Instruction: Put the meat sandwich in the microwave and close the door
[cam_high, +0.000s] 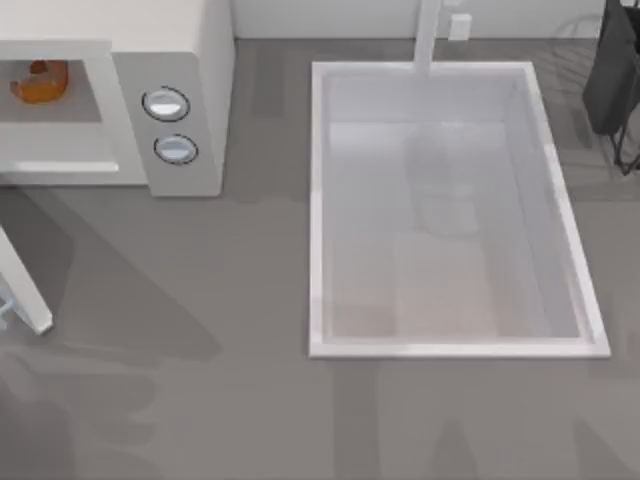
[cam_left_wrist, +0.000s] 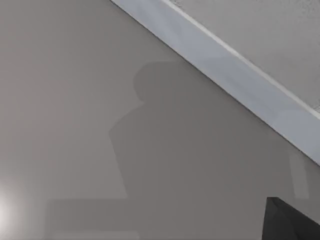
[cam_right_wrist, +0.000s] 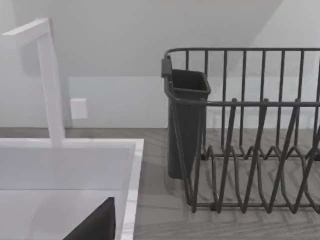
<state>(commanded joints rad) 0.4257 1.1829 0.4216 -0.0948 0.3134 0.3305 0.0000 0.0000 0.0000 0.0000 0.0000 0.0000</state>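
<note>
Looking down from above, you find the sandwich (cam_high: 40, 82) already lying inside the microwave (cam_high: 190, 60) at the table's far left, on the cavity floor near the back, so the loading looks done and what remains is the door (cam_high: 25, 290). That door stands swung wide open, its edge reaching toward the near left of the table, with the small handle (cam_high: 6, 312) at its tip. You cannot tell whether either gripper's fingers are apart or together. The left wrist view looks across the plain grey counter (cam_left_wrist: 75, 100) with a white edge (cam_left_wrist: 235, 75) running across it, which I cannot name for certain; the right wrist view faces the sink (cam_right_wrist: 65, 165), its tap (cam_right_wrist: 50, 80) and the dish rack (cam_right_wrist: 250, 140) at the far right, so the right arm seems parked well away from the job. The risk from here, as I judge it, lies in the closing push: press too near the hinge and the door may barely swing or the fingers may slip off the panel; push too hard or at a slant and you may shove the whole microwave. A half-shut door would leave the task unfinished, so aim the push near the handle end.
</note>
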